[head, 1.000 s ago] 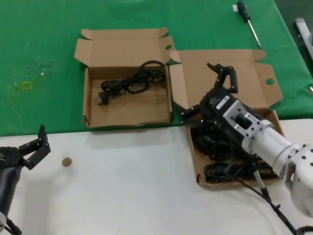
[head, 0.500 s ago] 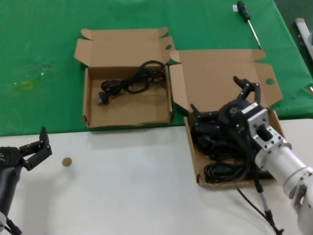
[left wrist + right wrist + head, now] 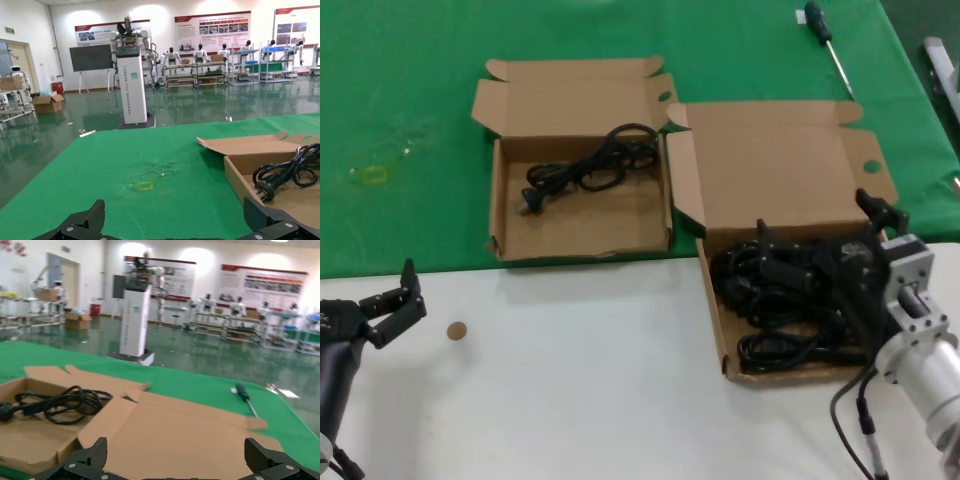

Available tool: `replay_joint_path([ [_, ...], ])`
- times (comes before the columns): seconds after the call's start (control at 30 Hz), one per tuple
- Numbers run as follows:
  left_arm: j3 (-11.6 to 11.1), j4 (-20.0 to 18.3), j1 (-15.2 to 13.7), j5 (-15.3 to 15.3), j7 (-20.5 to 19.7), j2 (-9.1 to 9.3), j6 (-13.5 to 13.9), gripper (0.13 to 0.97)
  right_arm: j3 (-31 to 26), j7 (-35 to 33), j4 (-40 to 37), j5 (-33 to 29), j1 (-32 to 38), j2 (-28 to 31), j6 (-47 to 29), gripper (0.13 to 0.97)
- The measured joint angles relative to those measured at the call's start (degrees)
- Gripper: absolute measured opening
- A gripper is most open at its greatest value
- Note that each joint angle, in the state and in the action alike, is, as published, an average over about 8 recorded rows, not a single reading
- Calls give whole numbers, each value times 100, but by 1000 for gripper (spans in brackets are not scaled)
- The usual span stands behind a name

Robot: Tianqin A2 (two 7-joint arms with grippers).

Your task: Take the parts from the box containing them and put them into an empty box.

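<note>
The larger cardboard box, with a broad lid and a round-holed tab, holds a pile of black power cables. My right gripper is open and empty, low over the far side of that pile. Its wrist view shows the lid between the spread fingers. The smaller box to the left holds one black cable, also seen in the right wrist view and the left wrist view. My left gripper is open and idle at the front left.
A green cloth covers the far half of the table and the white tabletop lies in front. A screwdriver lies at the back right. A small brown disc sits near the left gripper.
My right gripper has drawn back from over the larger box's lid toward the front right and now sits over the cable pile, still open. The left arm has not moved.
</note>
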Motion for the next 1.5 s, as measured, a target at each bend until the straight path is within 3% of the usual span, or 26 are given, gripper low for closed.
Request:
replay_joint_path([
  [1.5,0,0,0,0,0,0,0,966,74,218,138,46,-193,-10,172,966],
])
